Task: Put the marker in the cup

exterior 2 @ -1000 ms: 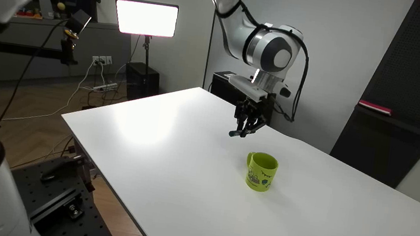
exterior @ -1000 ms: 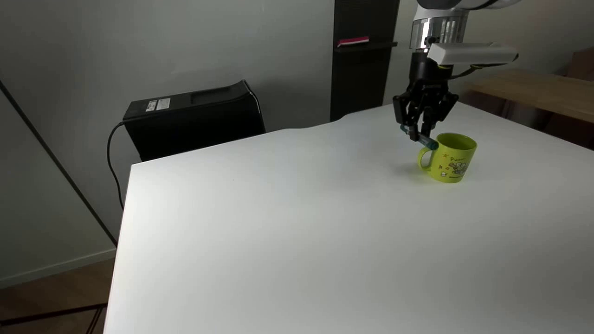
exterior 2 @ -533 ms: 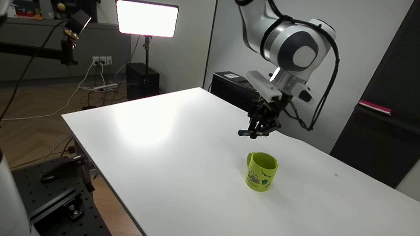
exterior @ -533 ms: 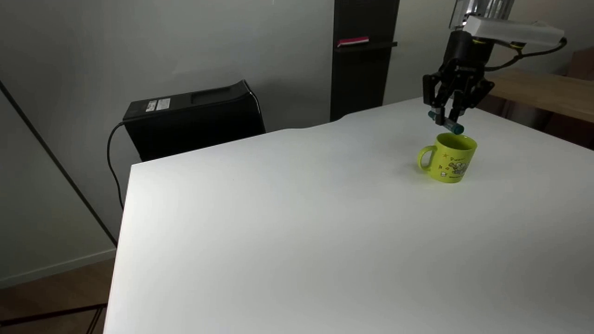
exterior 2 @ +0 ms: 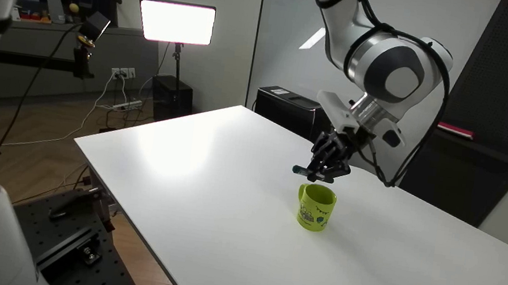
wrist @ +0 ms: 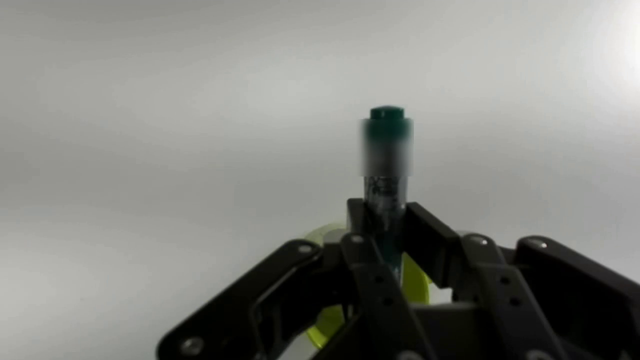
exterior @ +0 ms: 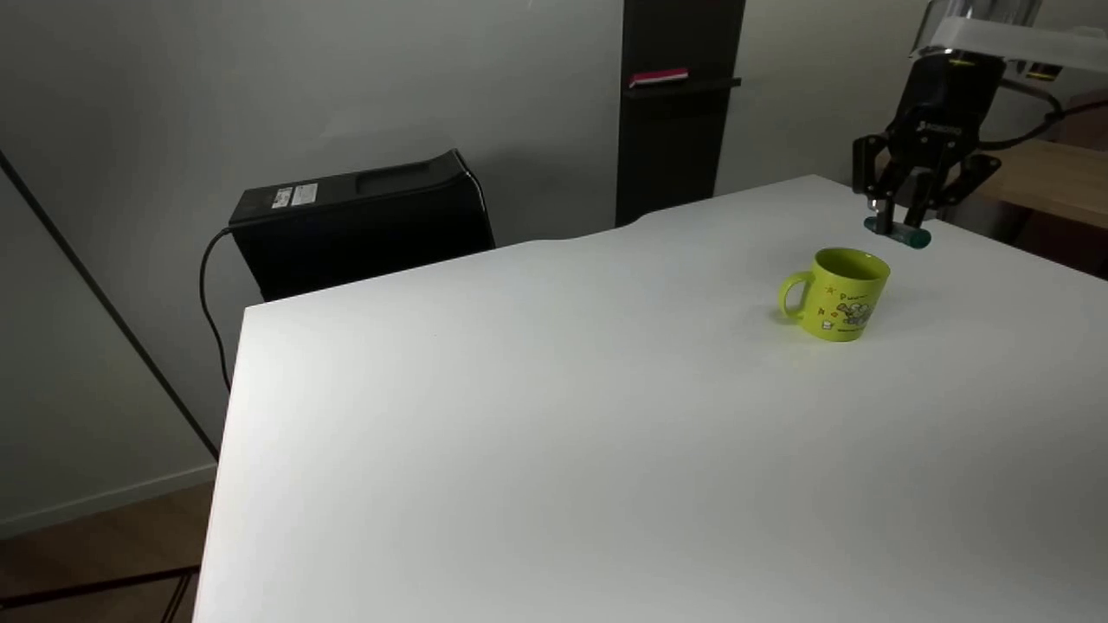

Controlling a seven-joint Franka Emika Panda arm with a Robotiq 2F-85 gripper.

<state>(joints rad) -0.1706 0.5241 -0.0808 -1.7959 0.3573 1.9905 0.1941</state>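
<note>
The yellow-green cup [exterior: 844, 298] stands upright on the white table, also in an exterior view [exterior 2: 315, 213]. Its handle is on the left in both exterior views. My gripper [exterior: 900, 223] is shut on the dark green marker [exterior: 916, 236] and holds it nearly level above the table. In an exterior view the gripper [exterior 2: 312, 176] and marker [exterior 2: 300, 170] appear just above the cup's far rim. In the wrist view the marker [wrist: 386, 192] sits between the fingertips [wrist: 385, 212]. The cup [wrist: 416, 285] lies below, partly hidden by the fingers.
The white table [exterior: 537, 433] carries the cup. A black box-shaped appliance [exterior: 363, 225] stands behind the table by the wall. A bright lamp panel [exterior 2: 176, 22] and a dark shelf unit [exterior 2: 467, 183] stand beyond the table.
The gripper, with the marker held, has moved rightward in both exterior views, from beside the cup's handle to past its rim in one of them. The cup has not moved.
</note>
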